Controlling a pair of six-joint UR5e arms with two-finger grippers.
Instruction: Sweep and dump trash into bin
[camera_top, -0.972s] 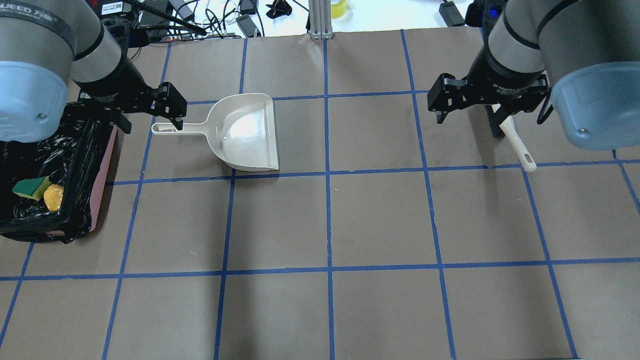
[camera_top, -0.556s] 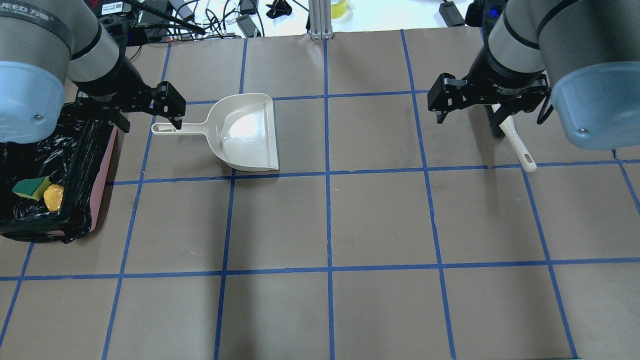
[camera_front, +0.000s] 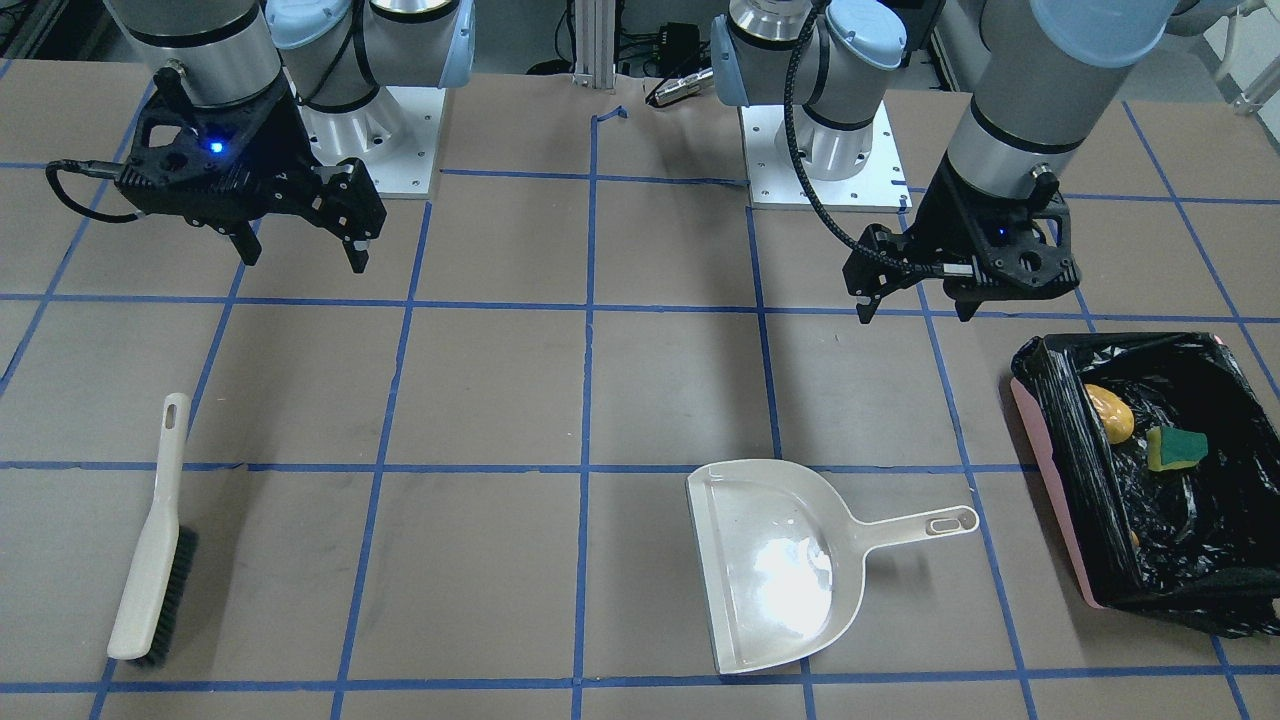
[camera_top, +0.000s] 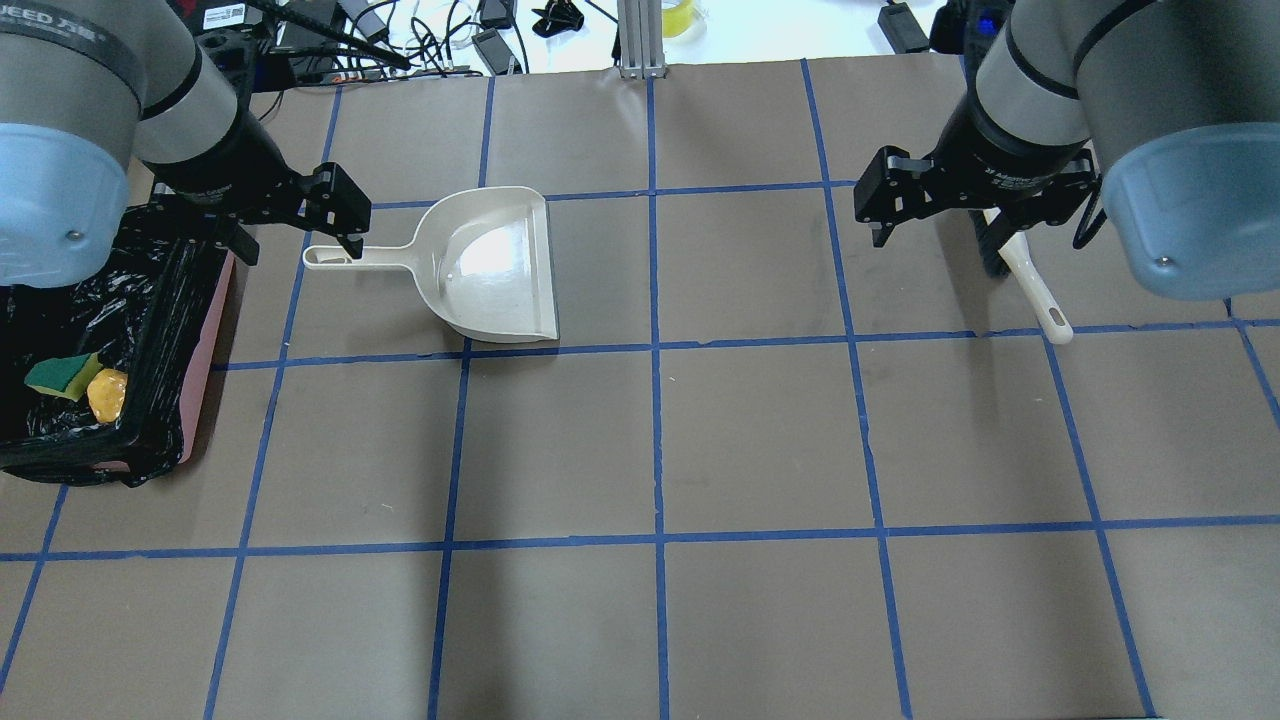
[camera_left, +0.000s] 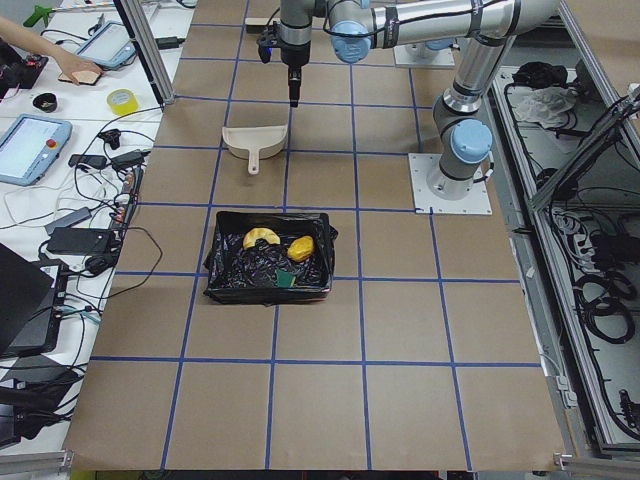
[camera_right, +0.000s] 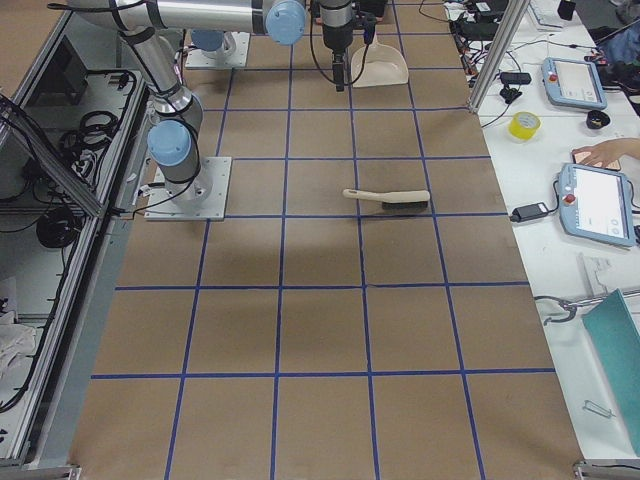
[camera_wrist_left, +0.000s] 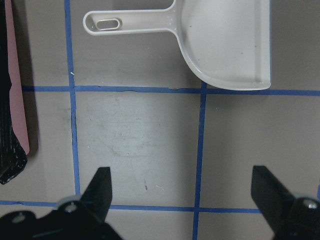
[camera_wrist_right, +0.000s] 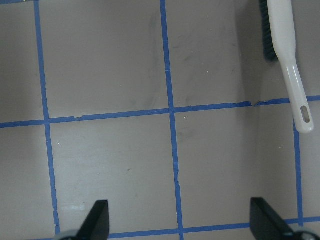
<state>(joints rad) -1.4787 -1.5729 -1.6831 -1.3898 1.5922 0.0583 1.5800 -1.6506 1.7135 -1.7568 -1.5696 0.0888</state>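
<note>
Left claw (camera_front: 915, 312) — jaws wide, empty — still hangs above the dustpan (camera_top: 495, 270) handle; right claw (camera_front: 303, 260) stays wide, unmoved.

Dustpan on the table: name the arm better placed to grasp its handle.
Left. The left gripper hangs open and empty close to the dustpan, on its handle side; the right gripper is far off, near the brush.

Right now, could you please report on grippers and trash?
Left gripper and right gripper open, empty. Yellow-brown lump, yellow-green sponge, tan croissant piece inside pink black-lined bin. Beige plastic dustpan empty.
</note>
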